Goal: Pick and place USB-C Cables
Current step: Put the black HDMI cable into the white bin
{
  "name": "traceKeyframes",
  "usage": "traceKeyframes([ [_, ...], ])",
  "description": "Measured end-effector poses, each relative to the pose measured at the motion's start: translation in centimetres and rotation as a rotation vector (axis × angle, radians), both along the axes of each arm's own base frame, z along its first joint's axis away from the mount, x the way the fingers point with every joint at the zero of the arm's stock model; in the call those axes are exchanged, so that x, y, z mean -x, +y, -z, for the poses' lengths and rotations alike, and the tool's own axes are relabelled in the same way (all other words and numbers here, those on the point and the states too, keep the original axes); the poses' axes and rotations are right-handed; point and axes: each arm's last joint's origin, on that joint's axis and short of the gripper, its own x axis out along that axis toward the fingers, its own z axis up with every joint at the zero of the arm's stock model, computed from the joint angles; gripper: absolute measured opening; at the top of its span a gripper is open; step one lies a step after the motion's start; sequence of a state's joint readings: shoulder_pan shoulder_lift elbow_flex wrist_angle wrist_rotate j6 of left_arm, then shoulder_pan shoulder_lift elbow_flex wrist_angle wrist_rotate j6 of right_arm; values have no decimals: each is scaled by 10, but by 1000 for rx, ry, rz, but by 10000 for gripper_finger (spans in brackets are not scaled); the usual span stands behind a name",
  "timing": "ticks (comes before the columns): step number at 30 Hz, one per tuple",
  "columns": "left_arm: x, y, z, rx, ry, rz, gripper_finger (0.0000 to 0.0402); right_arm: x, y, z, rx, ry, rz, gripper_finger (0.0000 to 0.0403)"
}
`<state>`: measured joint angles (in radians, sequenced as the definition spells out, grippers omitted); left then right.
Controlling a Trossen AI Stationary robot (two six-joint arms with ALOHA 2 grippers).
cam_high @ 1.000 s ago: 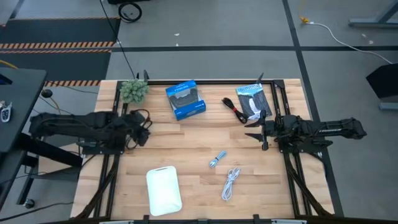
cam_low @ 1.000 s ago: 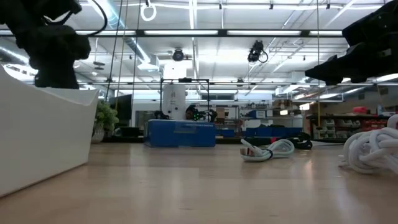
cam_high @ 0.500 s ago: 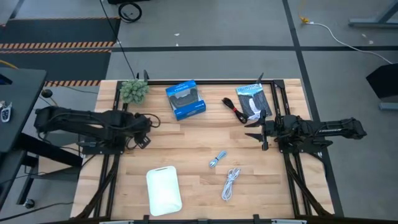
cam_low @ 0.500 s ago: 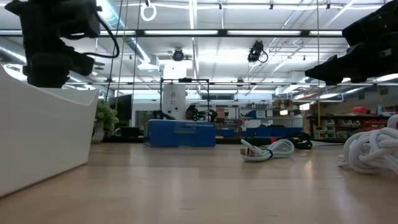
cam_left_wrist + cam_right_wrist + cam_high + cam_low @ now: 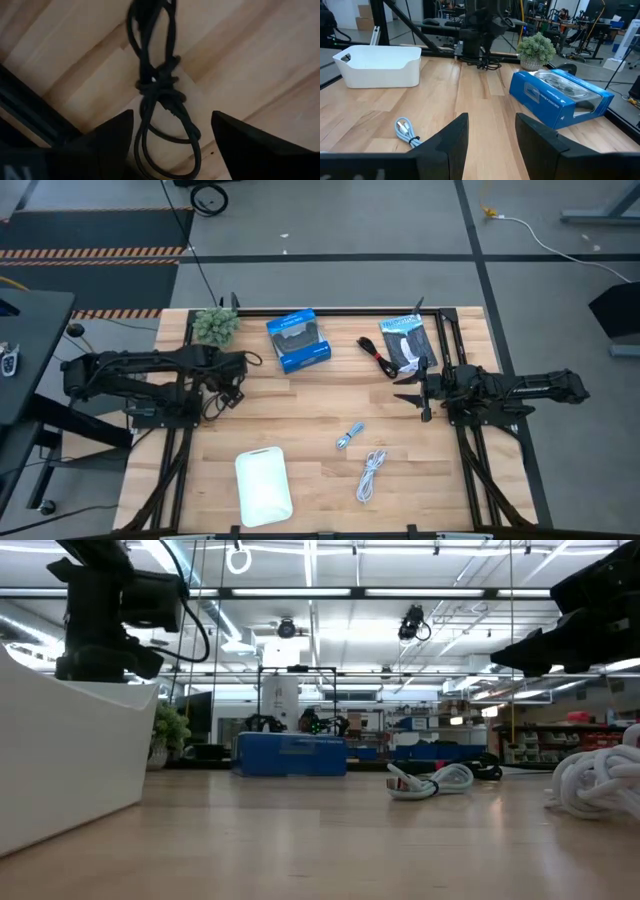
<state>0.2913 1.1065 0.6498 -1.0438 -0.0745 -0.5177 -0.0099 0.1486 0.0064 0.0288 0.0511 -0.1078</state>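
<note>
**Table** [image 5: 300, 405]: wood top. All positions are given rel. to the white bin [image 5: 263, 485], which stands at the near edge.

**L arm** [image 5: 130, 370]: reaches in from the left, back-left of bin. L gripper [image 5: 171, 125] points down at the board. Fingers are spread wide and grip nothing.

**R arm** [image 5: 520, 388]: waiting, well right of bin and further back. R gripper [image 5: 410, 397] is spread too, empty, and aimed across the table toward the L side.

**Bin:** no cable seen in it from above.

**Cables:**
- Black cable [image 5: 156, 82]: back-left of bin, directly under L gripper, and appears to lie on the wood. The knotted waist sits in the gap between the two fingers, with a loop trailing toward the wrist.
- White cable [image 5: 371, 475]: right of bin, level with it.
- Silvery-blue cable [image 5: 349, 436]: right of bin, a little further back.
- Red-and-black cable [image 5: 377, 357]: far back-right of bin.

**Key relation:** black cable's long axis runs through the gap, across the line on which the fingers close. Neither finger touches it, as far as wrist view shows. L gripper is far nearer to it than R.

**Assessment:** alignment looks suitable. A straight descent and squeeze should catch the bundle at the knot. The bin then lies forward-right of the pick point.

**Risk:** loose loops may slip out if the grip lands off the knot.
</note>
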Motion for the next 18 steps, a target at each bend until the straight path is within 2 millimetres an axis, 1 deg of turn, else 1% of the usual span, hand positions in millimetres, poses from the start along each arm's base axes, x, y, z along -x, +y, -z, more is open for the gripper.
traceKeyframes([
  [4, 3, 9, 0, -4, 0, -13, 286, 0, 0, 0, 0, 0, 0, 169],
  [7, 4, 13, 5, -10, -13, -31, 286, 0, 0, 0, 0, 0, 0, 169],
  [11, 6, 15, 12, 5, -28, -56, 286, 0, 0, 0, 0, 0, 0, 169],
  [15, 5, 16, 13, -4, -24, -103, 283, 0, 0, 0, 0, -1, 0, 169],
  [18, 5, 17, 13, -19, -27, -106, 273, 0, 0, 0, 0, 0, 0, 169],
])
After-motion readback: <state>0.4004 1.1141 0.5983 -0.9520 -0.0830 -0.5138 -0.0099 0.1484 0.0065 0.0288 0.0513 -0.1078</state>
